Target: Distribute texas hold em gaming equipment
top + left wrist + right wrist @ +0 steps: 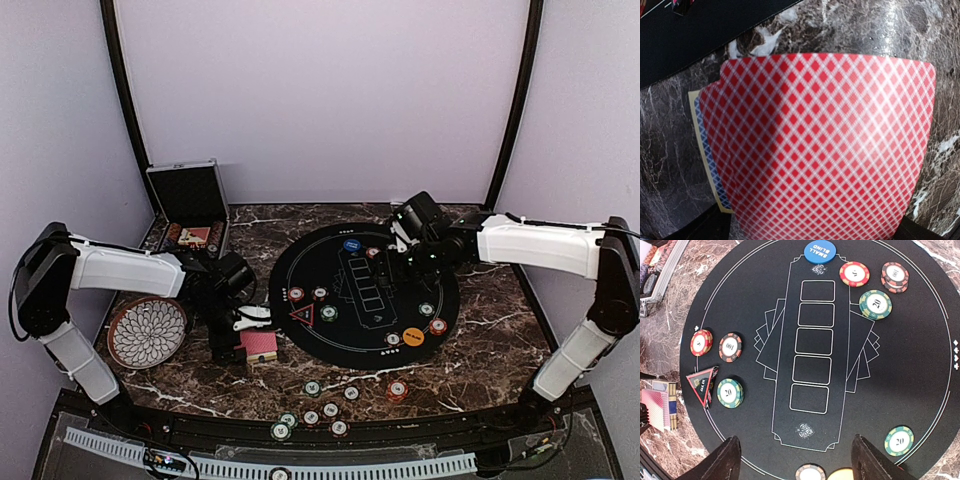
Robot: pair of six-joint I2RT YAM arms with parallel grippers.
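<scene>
A deck of red-backed playing cards (825,150) fills the left wrist view, held above a blue-edged card box on the marble. My left gripper (238,336) is gripping this deck (258,345), with only dark finger edges (700,227) showing either side. My right gripper (800,460) hangs open and empty over the black round mat (920,365). On the mat lie a blue marker disc (819,251), an orange disc (413,336), a red triangle (703,384) and striped chips such as a green one (875,304) and a red one (854,273).
Several loose chips (312,388) lie on the marble near the front edge. A white-patterned round plate (147,331) sits at the left beside my left arm. An open silver case (188,205) stands at the back left. Walls close the table in.
</scene>
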